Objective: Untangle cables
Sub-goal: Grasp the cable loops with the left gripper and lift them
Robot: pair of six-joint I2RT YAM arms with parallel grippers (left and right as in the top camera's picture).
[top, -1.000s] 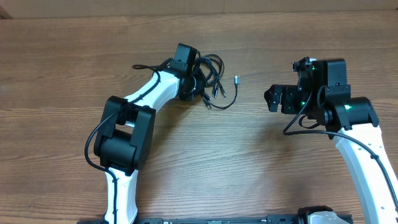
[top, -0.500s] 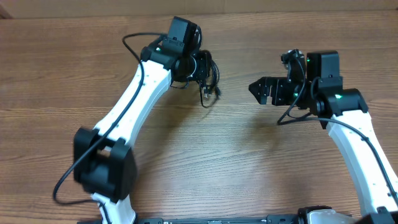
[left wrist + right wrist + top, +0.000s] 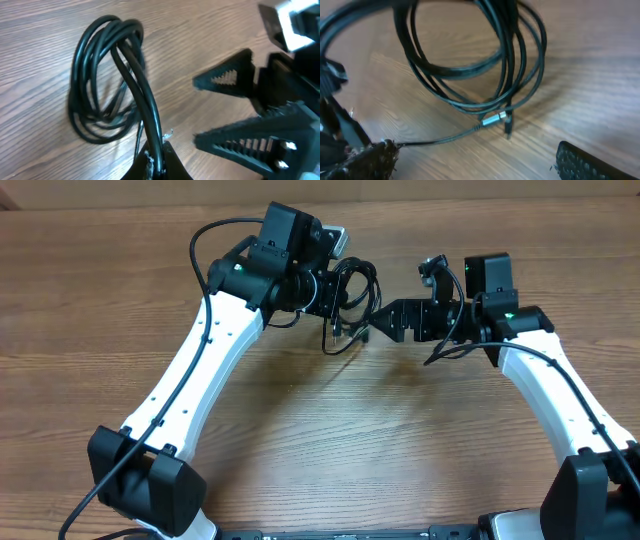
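The cables (image 3: 357,284) are thin black cords in a loose coil, hanging from my left gripper (image 3: 334,292), which is shut on a few strands. In the left wrist view the coil (image 3: 97,85) hangs above the wood, and the strands run down into my left gripper (image 3: 157,159). My right gripper (image 3: 378,323) stands open just right of the bundle, pointing at it. Its two toothed fingers (image 3: 227,78) show beside the coil. In the right wrist view the loops (image 3: 470,80) and a silver-tipped plug (image 3: 494,119) hang ahead of my open right gripper (image 3: 475,167), with nothing between its fingers.
The brown wooden table (image 3: 330,440) lies under both arms. The left arm's own thick black cable (image 3: 205,240) arcs up behind its wrist. The right arm's cable (image 3: 455,345) loops below its wrist.
My left arm has lifted the bundle off the table and carried it right. My right gripper has moved left, up close to the hanging cables, still open.
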